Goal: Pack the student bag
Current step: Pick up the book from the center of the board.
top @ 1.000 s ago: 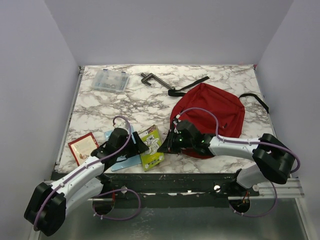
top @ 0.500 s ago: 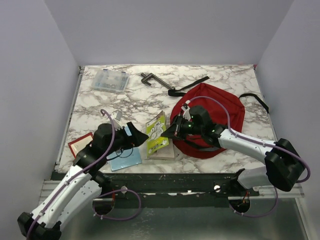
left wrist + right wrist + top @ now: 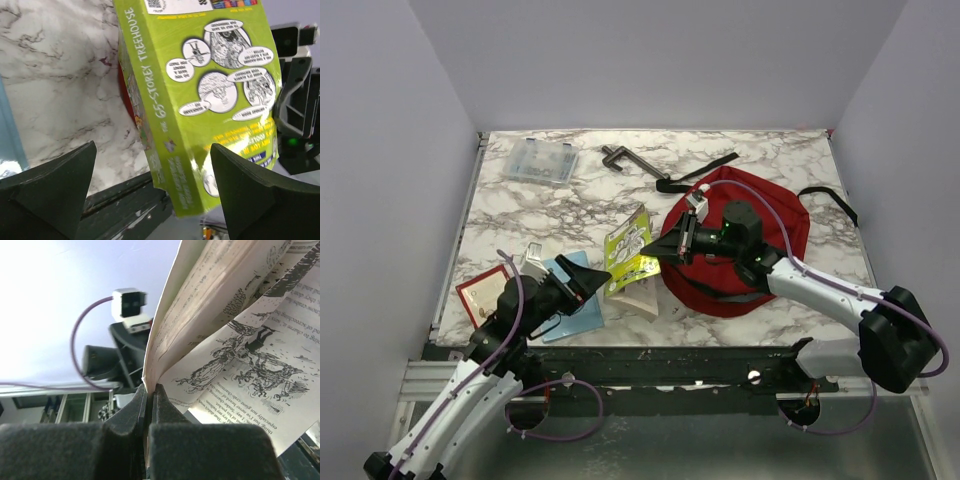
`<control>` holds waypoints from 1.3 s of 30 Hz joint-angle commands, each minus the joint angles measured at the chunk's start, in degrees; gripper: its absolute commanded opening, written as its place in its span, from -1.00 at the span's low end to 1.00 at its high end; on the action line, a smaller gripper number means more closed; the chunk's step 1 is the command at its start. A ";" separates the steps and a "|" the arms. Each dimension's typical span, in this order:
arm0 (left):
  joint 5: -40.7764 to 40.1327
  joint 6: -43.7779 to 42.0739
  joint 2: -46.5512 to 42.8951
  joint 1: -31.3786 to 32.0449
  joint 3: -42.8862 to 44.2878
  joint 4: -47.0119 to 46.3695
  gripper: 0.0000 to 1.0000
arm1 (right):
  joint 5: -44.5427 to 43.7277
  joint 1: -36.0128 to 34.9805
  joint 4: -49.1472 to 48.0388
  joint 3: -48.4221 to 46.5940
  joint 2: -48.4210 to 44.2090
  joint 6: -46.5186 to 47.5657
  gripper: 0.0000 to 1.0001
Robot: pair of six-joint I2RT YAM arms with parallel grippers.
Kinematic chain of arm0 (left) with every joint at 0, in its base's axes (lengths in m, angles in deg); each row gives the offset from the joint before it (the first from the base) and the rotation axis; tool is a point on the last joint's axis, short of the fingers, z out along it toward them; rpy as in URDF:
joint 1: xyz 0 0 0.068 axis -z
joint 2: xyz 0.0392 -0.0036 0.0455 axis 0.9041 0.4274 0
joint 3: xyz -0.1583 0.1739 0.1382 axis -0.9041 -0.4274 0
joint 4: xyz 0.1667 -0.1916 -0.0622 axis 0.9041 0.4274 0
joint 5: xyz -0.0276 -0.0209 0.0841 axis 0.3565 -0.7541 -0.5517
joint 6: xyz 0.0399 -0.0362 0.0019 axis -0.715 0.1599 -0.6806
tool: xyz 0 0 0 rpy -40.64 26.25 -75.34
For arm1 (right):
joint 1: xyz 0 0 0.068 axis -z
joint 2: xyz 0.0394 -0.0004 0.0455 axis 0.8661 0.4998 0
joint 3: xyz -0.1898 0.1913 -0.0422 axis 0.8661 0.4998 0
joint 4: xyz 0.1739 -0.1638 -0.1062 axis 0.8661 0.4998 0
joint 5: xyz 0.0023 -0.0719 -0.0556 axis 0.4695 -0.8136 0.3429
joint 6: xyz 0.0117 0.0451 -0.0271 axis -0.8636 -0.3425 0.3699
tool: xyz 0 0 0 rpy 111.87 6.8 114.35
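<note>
Above the white marble-patterned tabletop (image 3: 570,210), the right gripper (image 3: 665,258) is pinching the lime-green paperback book (image 3: 628,255) beside the large red fabric backpack (image 3: 780,212), while the left gripper (image 3: 588,272) is standing wide open.

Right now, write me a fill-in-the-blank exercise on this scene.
Pinching the lime-green paperback book, the right gripper is ____.
The left gripper, holding nothing, is ____.
The large fabric student bag is coloured ____.
The clear plastic box sits far ____ of the bag.
Missing words: shut; open; red; left.
</note>
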 commanded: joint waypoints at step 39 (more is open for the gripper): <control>10.74 -0.90 14.88 -0.57 5.55 -25.77 -1.00 | -28.65 -1.96 49.67 -8.06 -12.72 40.99 0.61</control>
